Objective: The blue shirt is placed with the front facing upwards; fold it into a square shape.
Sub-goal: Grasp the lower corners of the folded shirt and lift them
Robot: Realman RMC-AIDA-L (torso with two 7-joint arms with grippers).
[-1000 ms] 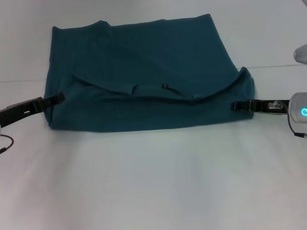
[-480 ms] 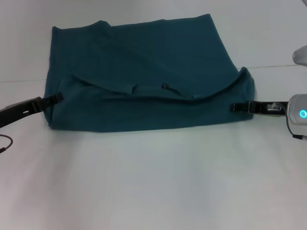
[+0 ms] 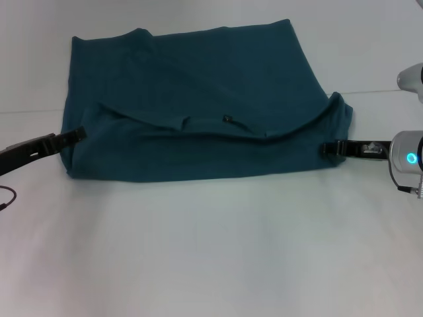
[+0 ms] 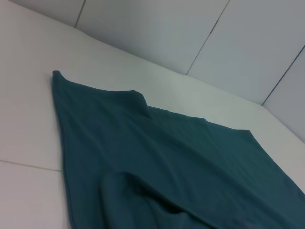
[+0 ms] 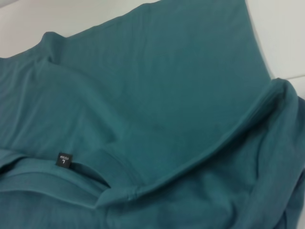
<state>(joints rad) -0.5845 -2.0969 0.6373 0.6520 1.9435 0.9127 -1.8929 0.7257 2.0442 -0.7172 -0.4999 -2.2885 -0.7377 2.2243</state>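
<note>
from my remote station i see the blue shirt [image 3: 198, 112] lying on the white table [image 3: 211, 251], in the far half of the surface and slightly toward my left side. its near portion is folded over onto the rest, so the collar [image 5: 81, 179] with its small dark label [image 3: 227, 119] sits along the fold's upper edge, about mid-width. no print is visible on the exposed fabric. the left gripper [image 3: 79, 134] hovers above the shirt's near-left corner, tips not touching the cloth; i cannot tell how far apart its fingers are, but they have no hold of fabric. the right gripper [image 3: 330, 150] is low at the near-right corner, tips against the raised, rounded fold there; it appears to meet the cloth, but its opening and hold cannot be confirmed. the left wrist view shows only cloth and table; the right wrist view shows collar, label and bunched right fold.
</note>
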